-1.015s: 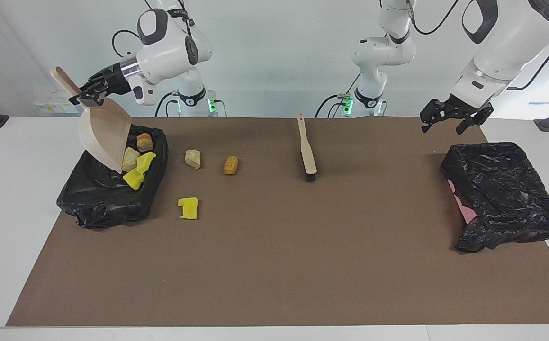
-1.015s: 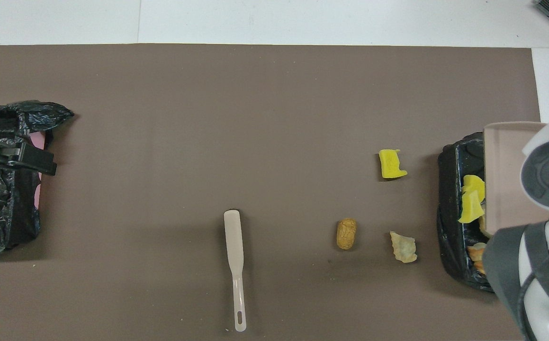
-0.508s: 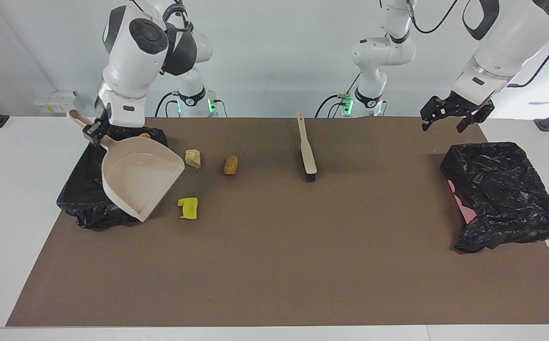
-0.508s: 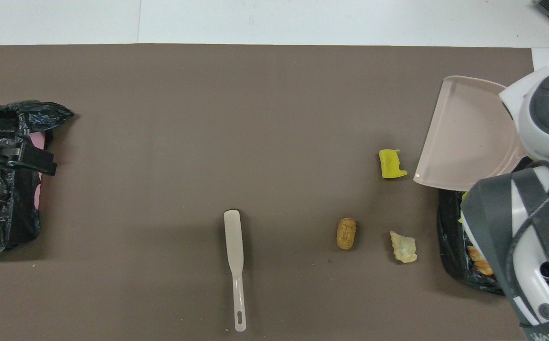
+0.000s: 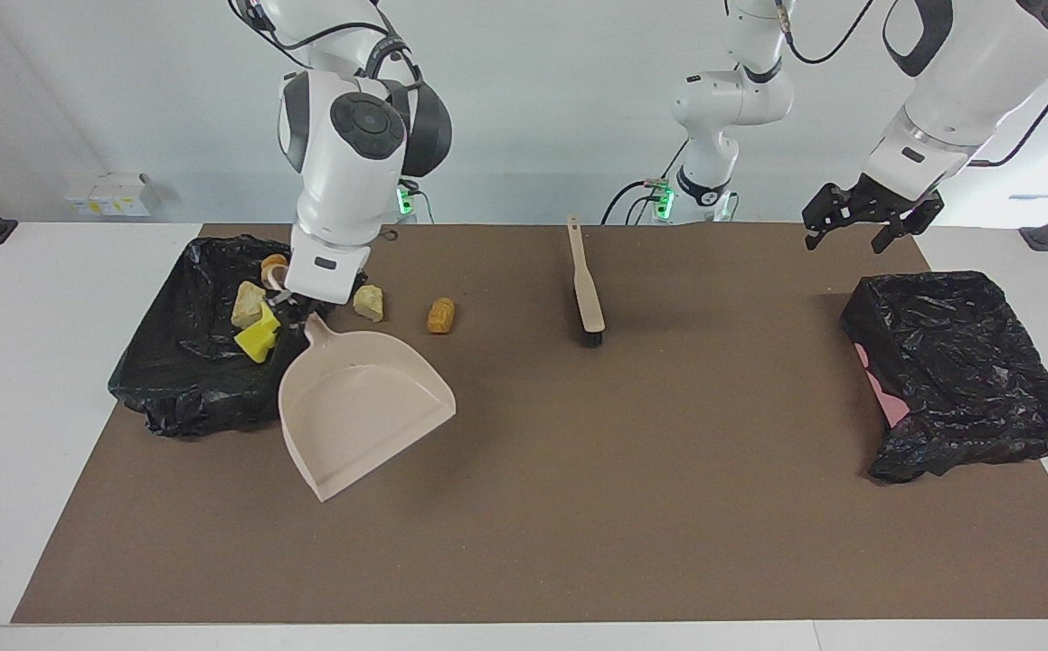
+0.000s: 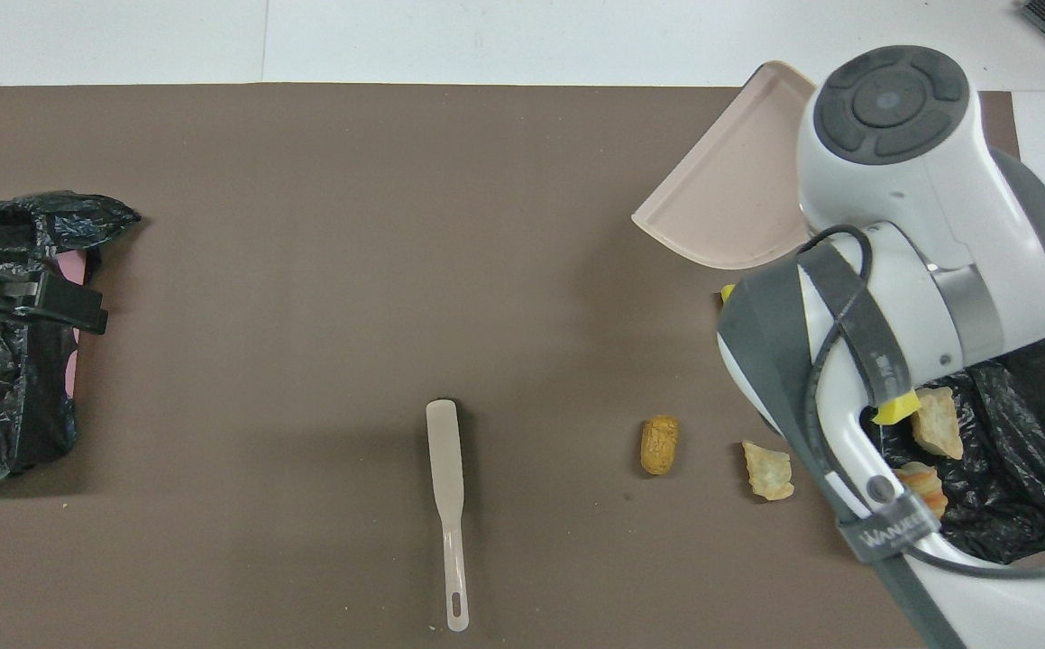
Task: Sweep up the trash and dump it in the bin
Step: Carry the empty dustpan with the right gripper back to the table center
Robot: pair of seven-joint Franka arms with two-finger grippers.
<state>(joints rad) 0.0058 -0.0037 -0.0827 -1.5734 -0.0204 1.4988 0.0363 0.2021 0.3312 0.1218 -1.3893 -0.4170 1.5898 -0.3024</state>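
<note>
- Right gripper point(image 5: 293, 310) is clamping the dustpan point(image 5: 363, 409) handle; the pan looks light and stiff.
- Scraps point(image 5: 368, 303) beside it look light, likely to roll.
- Left gripper point(image 5: 853, 228) is hanging open, waiting.

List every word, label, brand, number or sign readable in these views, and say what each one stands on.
"WANUE...": white letters on the grey strap around the right arm's cabling, overhead view; the end runs out of sight.
Small dark print on the grey band higher on the same arm: too small to read.
Dustpan, brush, both black-lined bins, trash scraps: no text visible.
</note>
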